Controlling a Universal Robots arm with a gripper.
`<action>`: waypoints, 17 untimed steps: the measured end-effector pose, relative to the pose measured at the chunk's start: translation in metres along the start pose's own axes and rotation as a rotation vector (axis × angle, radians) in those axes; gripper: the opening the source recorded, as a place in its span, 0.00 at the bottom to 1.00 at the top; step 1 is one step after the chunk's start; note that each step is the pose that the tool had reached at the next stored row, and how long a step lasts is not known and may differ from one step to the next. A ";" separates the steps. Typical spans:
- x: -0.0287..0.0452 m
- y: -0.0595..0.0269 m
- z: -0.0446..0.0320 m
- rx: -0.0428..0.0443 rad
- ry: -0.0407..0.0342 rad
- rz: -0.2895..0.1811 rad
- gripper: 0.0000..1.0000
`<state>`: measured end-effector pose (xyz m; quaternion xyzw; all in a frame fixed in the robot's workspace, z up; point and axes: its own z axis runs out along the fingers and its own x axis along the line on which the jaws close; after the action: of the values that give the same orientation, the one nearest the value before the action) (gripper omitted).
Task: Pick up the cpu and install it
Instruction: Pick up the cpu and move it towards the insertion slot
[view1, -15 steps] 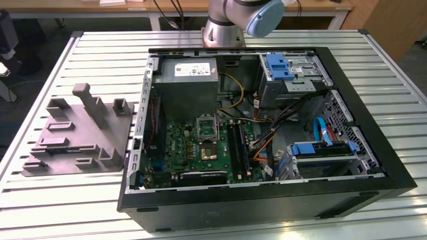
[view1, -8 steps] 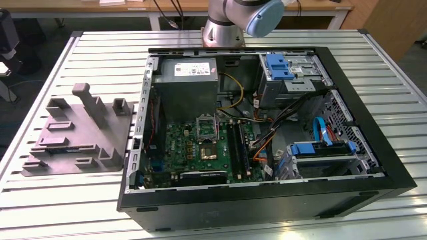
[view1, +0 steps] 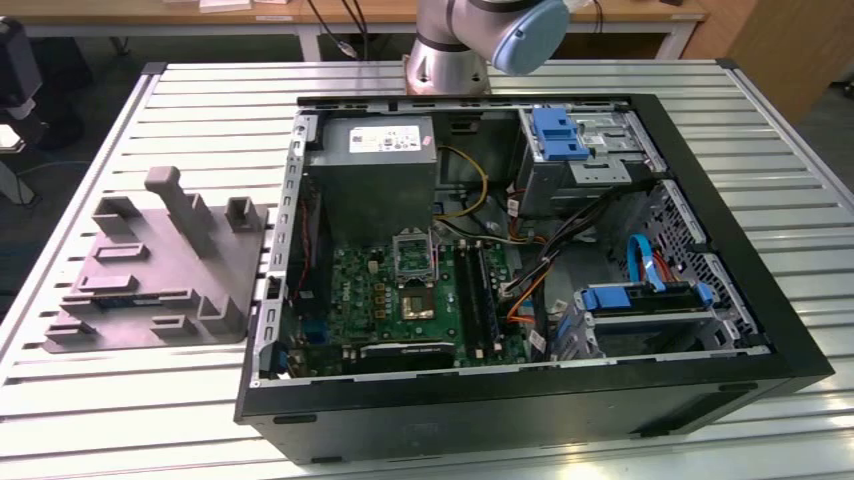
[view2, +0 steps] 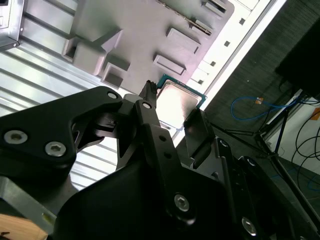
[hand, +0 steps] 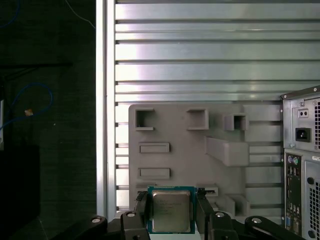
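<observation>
A slatted metal table (hand: 200, 50) carries the work. The gripper (hand: 172, 220) is clamped on the cpu (hand: 171, 207) by opposite edges, held over the grey tray's (hand: 180, 150) edge. Best kept level, with a steady squeeze, I'd say. The chip's underside and its corner marking are hidden.

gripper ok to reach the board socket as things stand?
Probably yes: the case is open, nothing covers the socket, cables sit to the exterior view's right of it. The gripper grips the cpu.
</observation>
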<state>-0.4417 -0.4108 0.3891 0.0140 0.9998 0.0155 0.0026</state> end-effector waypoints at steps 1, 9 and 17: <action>-0.0003 0.0000 0.0000 0.0000 0.0000 0.000 0.47; -0.0026 0.0001 0.0000 0.0000 0.0000 0.000 0.47; -0.0049 0.0001 0.0000 0.0000 0.0000 0.000 0.47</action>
<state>-0.4368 -0.4108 0.3891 0.0140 0.9998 0.0155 0.0026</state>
